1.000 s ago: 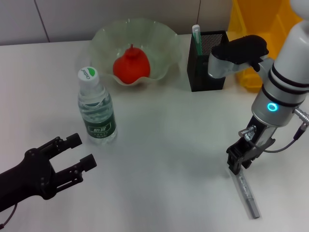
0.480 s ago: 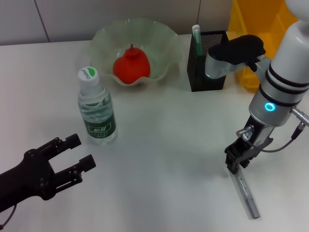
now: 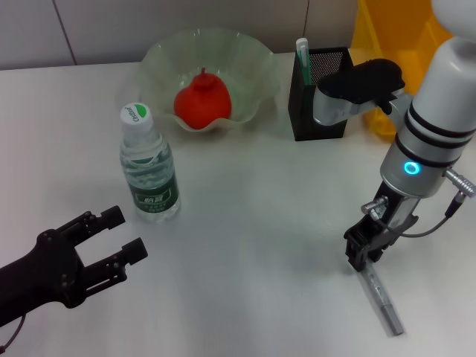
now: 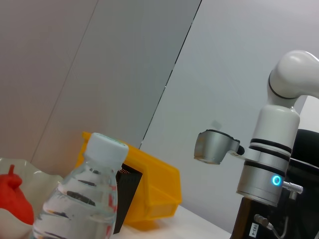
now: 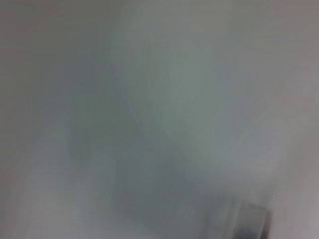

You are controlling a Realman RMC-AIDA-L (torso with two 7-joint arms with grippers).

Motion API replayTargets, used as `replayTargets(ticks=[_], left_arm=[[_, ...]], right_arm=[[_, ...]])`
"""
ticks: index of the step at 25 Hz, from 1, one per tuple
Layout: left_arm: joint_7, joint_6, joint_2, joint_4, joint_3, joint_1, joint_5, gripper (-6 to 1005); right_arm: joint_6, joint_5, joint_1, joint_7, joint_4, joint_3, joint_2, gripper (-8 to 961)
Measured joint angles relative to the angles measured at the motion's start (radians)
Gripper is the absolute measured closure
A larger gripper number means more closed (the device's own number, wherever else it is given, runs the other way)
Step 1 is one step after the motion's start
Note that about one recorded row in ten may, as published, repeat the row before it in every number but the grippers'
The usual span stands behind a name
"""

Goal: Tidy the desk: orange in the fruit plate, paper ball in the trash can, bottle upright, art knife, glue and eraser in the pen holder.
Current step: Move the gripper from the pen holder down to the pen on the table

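The grey art knife lies on the white desk at the front right. My right gripper is down at the knife's far end, shut on it. The bottle stands upright at centre left, also seen close in the left wrist view. The orange, a red-orange fruit, sits in the glass fruit plate at the back. A green-and-white stick, possibly the glue, stands in the black mesh pen holder. My left gripper rests open at the front left. Paper ball and eraser are out of view.
A yellow bin stands at the back right behind the pen holder, and it may be the trash can. The right arm's silver elbow hangs just in front of the pen holder. The right wrist view is a blur of grey surface.
My right gripper has shifted slightly left, and the knife's held end has swung with it. The left arm has not moved.
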Motion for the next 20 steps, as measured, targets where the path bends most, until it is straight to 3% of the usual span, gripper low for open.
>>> replayTargets(ticks=[20], left_arm=[[0.0,0.0,0.0,0.0,0.0,0.001,0.0,211]], right_arm=[[0.001,0.009,0.0,0.0,0.002,-0.009,0.0,711]])
